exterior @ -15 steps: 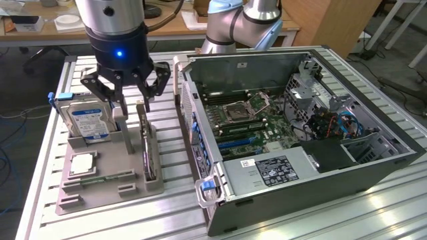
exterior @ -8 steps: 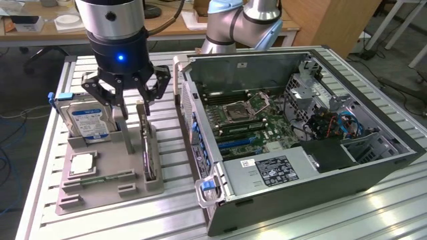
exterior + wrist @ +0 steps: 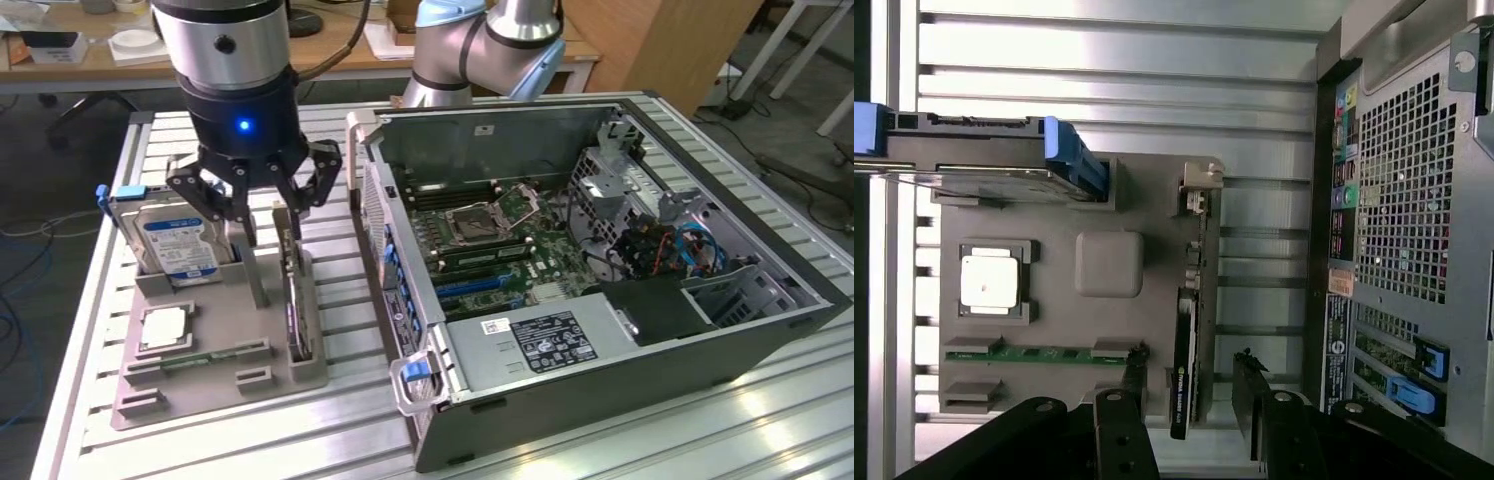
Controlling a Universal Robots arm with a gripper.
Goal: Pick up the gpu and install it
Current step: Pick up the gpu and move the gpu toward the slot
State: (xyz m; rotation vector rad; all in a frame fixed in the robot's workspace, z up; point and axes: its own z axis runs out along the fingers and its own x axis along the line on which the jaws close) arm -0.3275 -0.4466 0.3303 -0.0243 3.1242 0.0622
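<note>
The gpu (image 3: 299, 300) stands on its long edge in a slot of the grey holder tray (image 3: 200, 395), at that tray's side nearest the computer case. In the wrist view the gpu (image 3: 1185, 360) is edge-on, a thin dark card with its silver bracket end (image 3: 1200, 180) at the far end. My gripper (image 3: 267, 235) hangs directly over the card and is open. Its two black fingers (image 3: 1135, 385) are still above the gpu without touching it, and my gripper (image 3: 1192, 392) is centred on the card's near end.
The tray (image 3: 1149, 215) also holds a silver hard drive with a blue label (image 3: 176, 243), a square processor (image 3: 163, 328) and a green memory stick (image 3: 1044, 352). The open computer case (image 3: 747, 300) with its motherboard (image 3: 494, 240) lies at the exterior view's right. Another arm's base (image 3: 474, 45) stands behind.
</note>
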